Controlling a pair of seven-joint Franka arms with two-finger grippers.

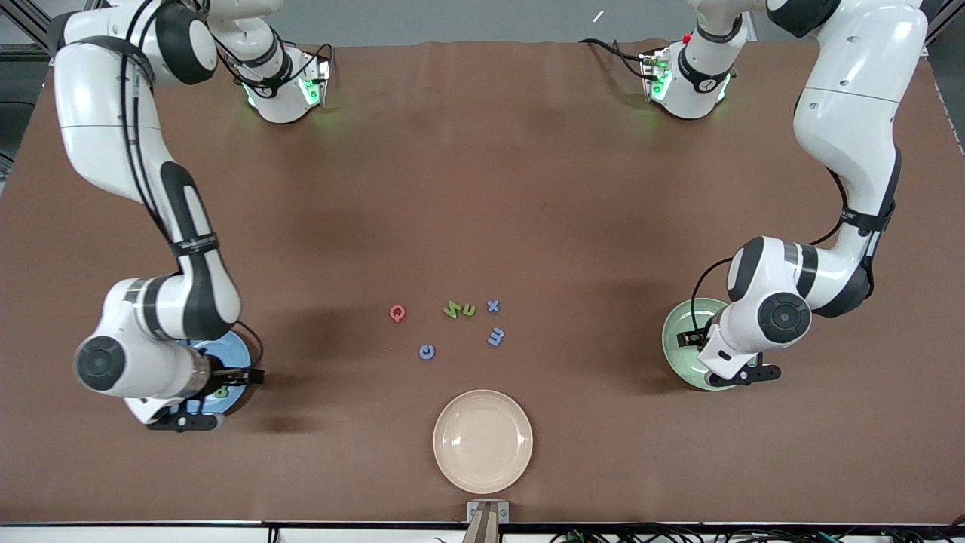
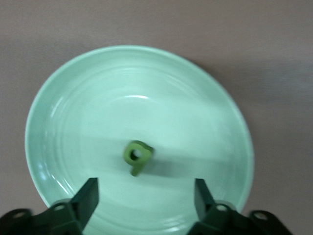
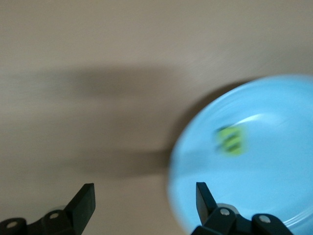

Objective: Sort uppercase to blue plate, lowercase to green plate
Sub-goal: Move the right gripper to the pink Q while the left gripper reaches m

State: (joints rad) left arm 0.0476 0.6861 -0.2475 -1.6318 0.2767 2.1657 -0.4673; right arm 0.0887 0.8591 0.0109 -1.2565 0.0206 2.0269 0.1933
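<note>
**Two letters plated, six on the worktop**

At the right arm's end of the brown worktop, the right gripper hangs over the edge of the blue plate, its fingers spread apart and holding nothing. In the right wrist view a green letter B lies on the plate, blurred; in the front view it shows just past the arm's wrist.

Toward the middle of the worktop six small letters lie loose. The pink-red Q is the one closest to the right arm's end. Nearer the front camera than the Q is the blue C-like ring. Next come the green N/Z shape and the green n/u, side by side and close enough that contact cannot be told. The blue x sits just beside them, with the blue m nearer the front camera than the x.

A beige plate stands nearest the front camera, empty, well apart from the letters.

At the left arm's end, the left gripper hovers over the green plate, fingers wide apart and empty. A green lowercase b lies on the plate near its centre.
</note>
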